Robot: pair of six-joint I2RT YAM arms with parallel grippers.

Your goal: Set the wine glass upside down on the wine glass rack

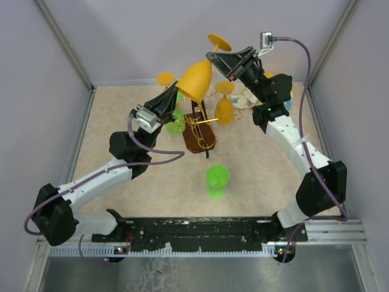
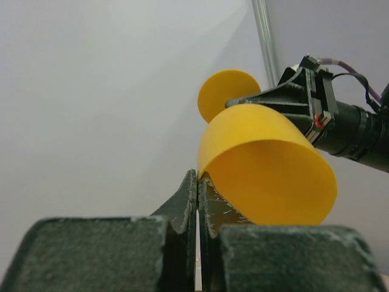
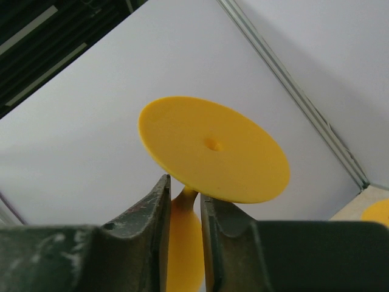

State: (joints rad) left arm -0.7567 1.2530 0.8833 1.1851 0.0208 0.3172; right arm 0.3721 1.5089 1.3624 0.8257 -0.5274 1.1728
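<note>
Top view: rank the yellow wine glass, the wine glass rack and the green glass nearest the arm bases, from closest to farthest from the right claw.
1. yellow wine glass: stem between the right claw fingers.
2. wine glass rack: mid-table.
3. green glass: toward the arm bases.

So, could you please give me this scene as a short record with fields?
glass: yellow, held in the air, tilted, base up and bowl down
right gripper: closed around the stem, just under the base
left gripper: shut, tips pinching the bowl's rim as far as I can see
rack: standing on the table, not touching this glass
task state: glass not yet on the rack
</note>
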